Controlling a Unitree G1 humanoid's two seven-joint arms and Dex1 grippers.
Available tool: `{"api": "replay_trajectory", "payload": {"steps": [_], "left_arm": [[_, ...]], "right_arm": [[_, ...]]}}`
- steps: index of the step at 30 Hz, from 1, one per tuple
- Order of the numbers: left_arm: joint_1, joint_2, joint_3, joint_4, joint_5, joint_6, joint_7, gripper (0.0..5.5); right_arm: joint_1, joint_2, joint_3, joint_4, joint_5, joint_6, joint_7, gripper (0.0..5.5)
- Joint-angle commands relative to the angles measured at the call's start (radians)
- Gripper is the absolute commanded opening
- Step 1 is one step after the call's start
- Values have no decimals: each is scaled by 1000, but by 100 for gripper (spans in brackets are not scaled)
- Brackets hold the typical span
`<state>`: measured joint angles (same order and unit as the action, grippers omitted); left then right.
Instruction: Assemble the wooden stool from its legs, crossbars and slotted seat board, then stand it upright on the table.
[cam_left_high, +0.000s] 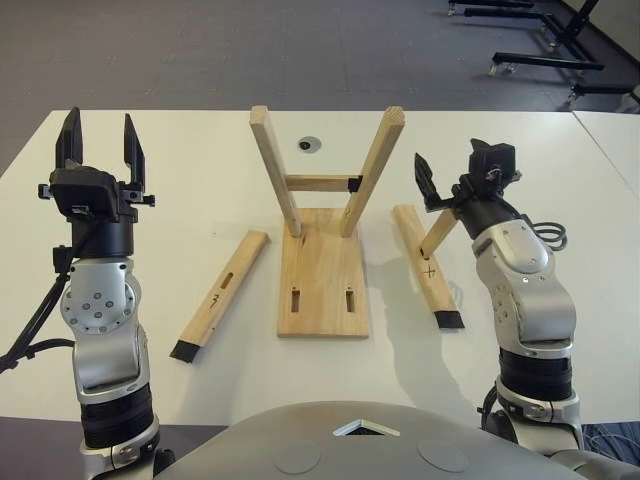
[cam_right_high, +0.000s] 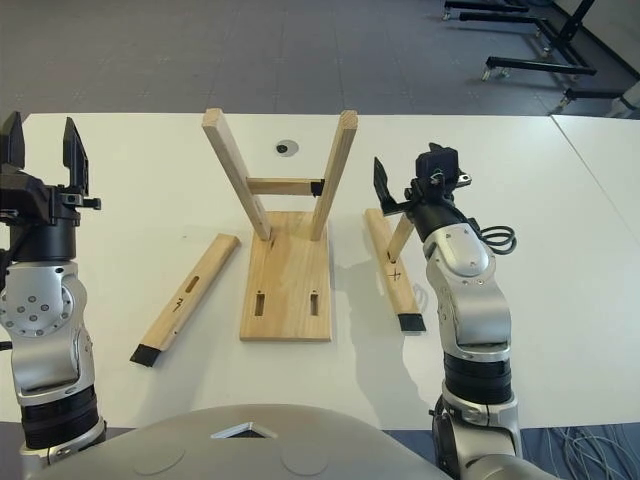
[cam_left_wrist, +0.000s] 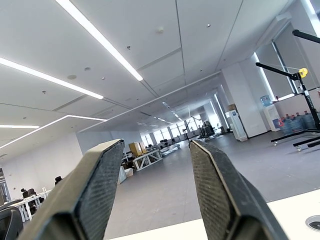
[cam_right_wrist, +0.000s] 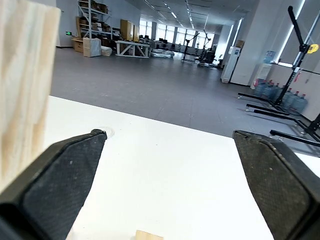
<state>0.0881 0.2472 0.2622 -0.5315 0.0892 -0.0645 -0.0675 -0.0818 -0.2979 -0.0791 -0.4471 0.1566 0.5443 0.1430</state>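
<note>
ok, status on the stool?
Left gripper open, raised, empty; right gripper open beside the short crossbar propped on the right leg. Seat holds two legs, a crossbar between them; left leg lies loose. Nothing in the way.

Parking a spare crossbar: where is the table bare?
Free: the near strip in front of the seat board, the table right of the right gripper, and between left loose leg and left gripper. Crowded: between seat board and right loose leg.

Lighting is bright and even, supplied by ceiling strip lights (cam_left_wrist: 95, 42). The white table (cam_left_high: 190, 190) reflects strongly without hard glare. A soft, pale shadow falls to the right of the seat board (cam_left_high: 322, 280).
</note>
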Motion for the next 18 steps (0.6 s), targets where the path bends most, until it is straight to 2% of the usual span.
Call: {"api": "replay_trajectory", "payload": {"steps": [1, 5, 8, 12, 14, 18], "left_arm": [[-19, 18, 7, 18, -7, 3, -10, 238], [-25, 23, 10, 26, -13, 0, -19, 238], [-15, 26, 18, 24, -16, -3, -22, 238], [-1, 19, 22, 3, -8, 2, -17, 238], [20, 7, 22, -17, -2, 6, -9, 238], [85, -25, 16, -67, 7, 20, 6, 238]], "right_arm": [[39, 35, 12, 33, 7, 50, -10, 465], [-4, 57, -38, -12, 54, 43, -12, 465], [-151, 47, -124, -45, 128, 76, -26, 465], [-307, -62, -241, 32, 148, 105, -22, 465], [-283, -119, -293, 125, 128, 99, -17, 465], [-2, -139, -324, 122, 107, 156, 22, 465]]}}
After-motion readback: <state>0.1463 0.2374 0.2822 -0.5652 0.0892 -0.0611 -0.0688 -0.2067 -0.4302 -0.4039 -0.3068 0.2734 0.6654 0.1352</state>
